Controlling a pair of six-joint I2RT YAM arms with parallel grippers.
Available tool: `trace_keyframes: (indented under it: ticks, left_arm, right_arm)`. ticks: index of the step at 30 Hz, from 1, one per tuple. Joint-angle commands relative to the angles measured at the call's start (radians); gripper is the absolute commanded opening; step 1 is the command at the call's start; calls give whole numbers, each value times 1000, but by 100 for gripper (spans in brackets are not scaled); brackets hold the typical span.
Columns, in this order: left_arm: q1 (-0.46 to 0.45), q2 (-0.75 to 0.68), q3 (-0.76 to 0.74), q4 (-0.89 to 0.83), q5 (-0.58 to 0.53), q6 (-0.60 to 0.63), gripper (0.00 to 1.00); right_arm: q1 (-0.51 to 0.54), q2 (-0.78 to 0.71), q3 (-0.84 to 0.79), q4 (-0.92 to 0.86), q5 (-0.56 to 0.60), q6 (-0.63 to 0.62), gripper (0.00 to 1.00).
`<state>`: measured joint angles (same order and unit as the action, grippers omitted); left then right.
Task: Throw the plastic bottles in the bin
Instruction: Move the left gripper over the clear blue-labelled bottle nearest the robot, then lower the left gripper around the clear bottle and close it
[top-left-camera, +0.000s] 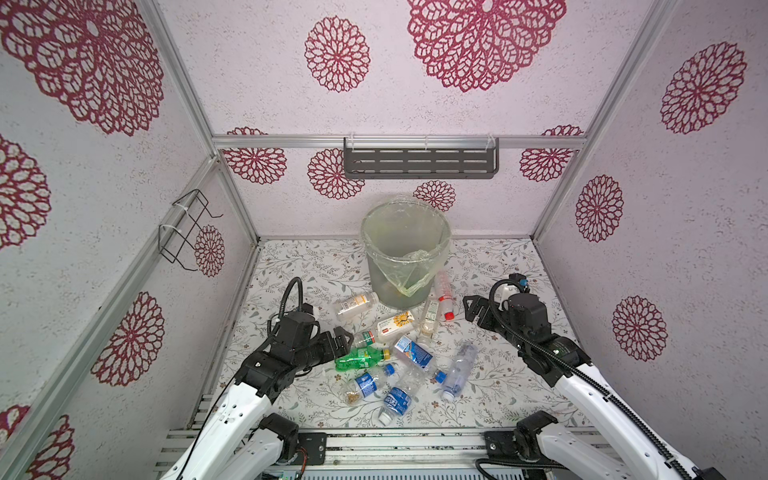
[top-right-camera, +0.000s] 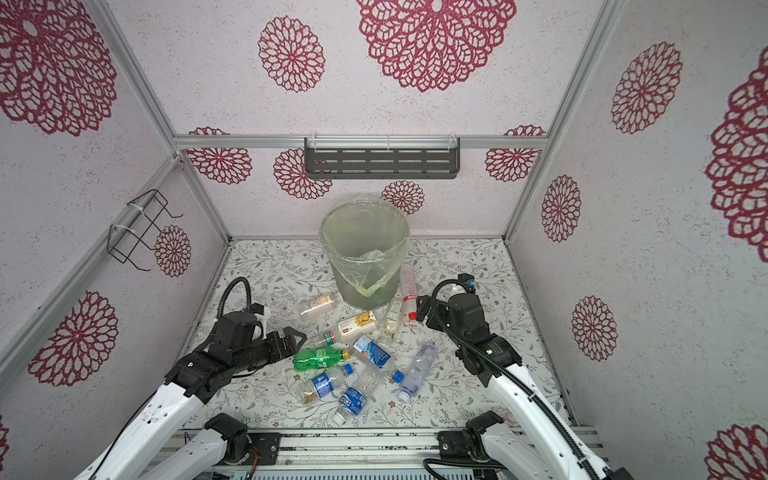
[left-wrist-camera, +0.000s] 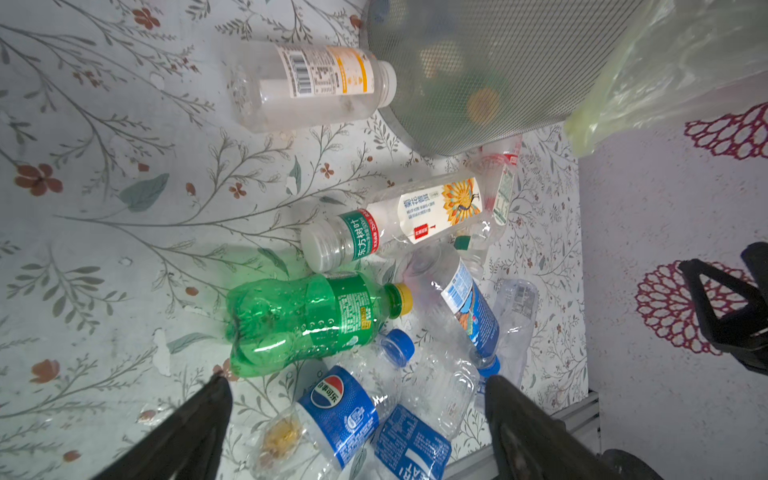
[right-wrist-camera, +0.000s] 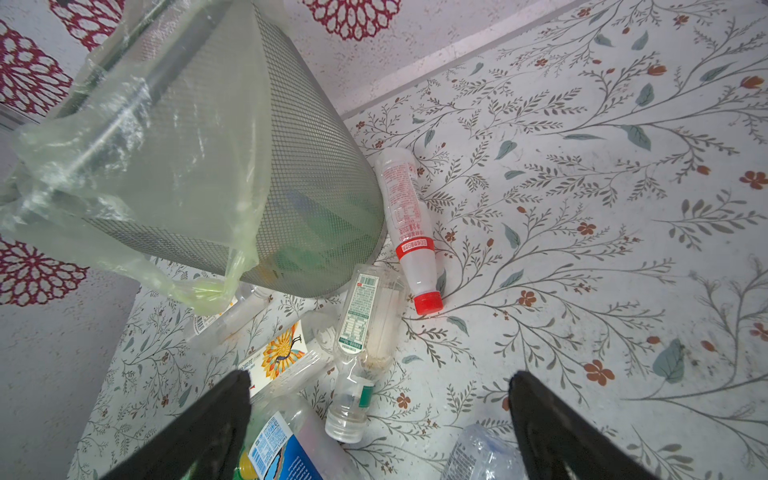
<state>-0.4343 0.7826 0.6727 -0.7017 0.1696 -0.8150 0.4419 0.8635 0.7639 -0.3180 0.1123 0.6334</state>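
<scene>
The bin (top-left-camera: 390, 286), a grey bucket lined with a yellowish bag, stands at the back middle of the floral table; a few bottles show dimly through its wall (left-wrist-camera: 478, 83). Several plastic bottles lie in front of it: a green one (top-left-camera: 360, 358) (left-wrist-camera: 307, 320), a yellow-labelled clear one (top-left-camera: 354, 305), a sunflower-labelled one (top-left-camera: 395, 323), a red-capped one (top-left-camera: 444, 296) (right-wrist-camera: 411, 232) and blue-labelled ones (top-left-camera: 413, 353). My left gripper (top-left-camera: 343, 347) (left-wrist-camera: 357, 380) hovers open just left of the green bottle. My right gripper (top-left-camera: 468, 309) (right-wrist-camera: 380, 374) is open beside the red-capped bottle. Neither holds anything.
Patterned walls close in the table on three sides. A black wire rack (top-left-camera: 187, 228) hangs on the left wall and a grey slotted shelf (top-left-camera: 419, 160) on the back wall. An aluminium rail (top-left-camera: 395, 440) runs along the front edge.
</scene>
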Motion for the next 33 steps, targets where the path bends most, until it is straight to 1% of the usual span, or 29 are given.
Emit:
trace_keyframes:
  ticks: [1,8,14,26,29,33]
  left_arm:
    - [-42,-18,-21,-7,-26,-33,97]
    - [-161,-17,-56,26,-79,-78,97]
    - [-309,41,-39,39,-171,-100,97]
    - [-615,216,-14,165,-298,-221,97]
    - [-664,283,19,187,-311,-227,97]
    - [-719,388,88,176,-332,-216,97]
  right_arm:
    - [2,3,-3,20,16,26,99]
    - [2,-4,-18,13,15,44,99]
    - [3,-20,-35,5,14,57,99]
    - [2,-83,-74,-17,28,74,99]
    - [1,-101,-87,-21,29,77,99]
    - [1,-128,-99,-35,33,80,99]
